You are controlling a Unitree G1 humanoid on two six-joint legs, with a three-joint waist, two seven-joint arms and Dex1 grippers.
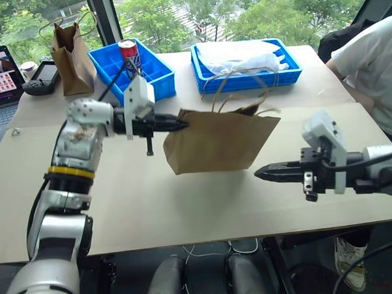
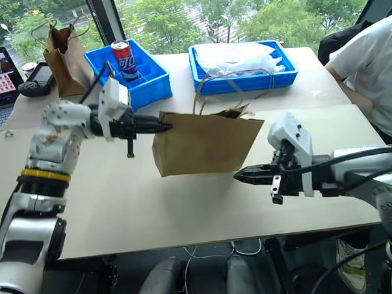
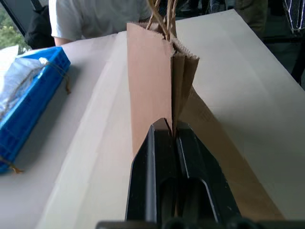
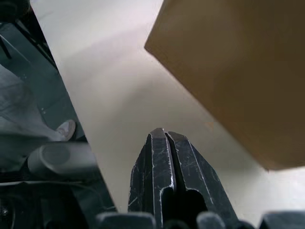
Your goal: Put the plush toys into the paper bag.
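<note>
- The left gripper [image 1: 182, 123] points level toward the robot's right, its two black fingers [image 3: 164, 143] pressed together on the upper side edge of the paper bag [image 1: 222, 142]. The pinch sits at the bag's left end, near the rim.
- The bag hangs from that pinch with its lower left corner looking clear of the table [image 1: 120, 202]. Its long axis runs left to right across the tabletop, and the mouth with the twine handles [image 1: 236, 96] faces up.
- From the left wrist view the bag's folded side panels are nearly flat together, so I judge the mouth narrow at this end.
- No plush toys are visible on the table; whether they already lie inside the bag cannot be told.
- The right gripper [image 1: 261, 173] hovers well above the table, fingers shut on nothing, tips aimed toward the robot's left. The bag lies ahead of it and slightly up, near but apart.
- The left arm alone has contact; the right is nearer the bag's free right end, so steadying or opening that end would fall to it.
</note>
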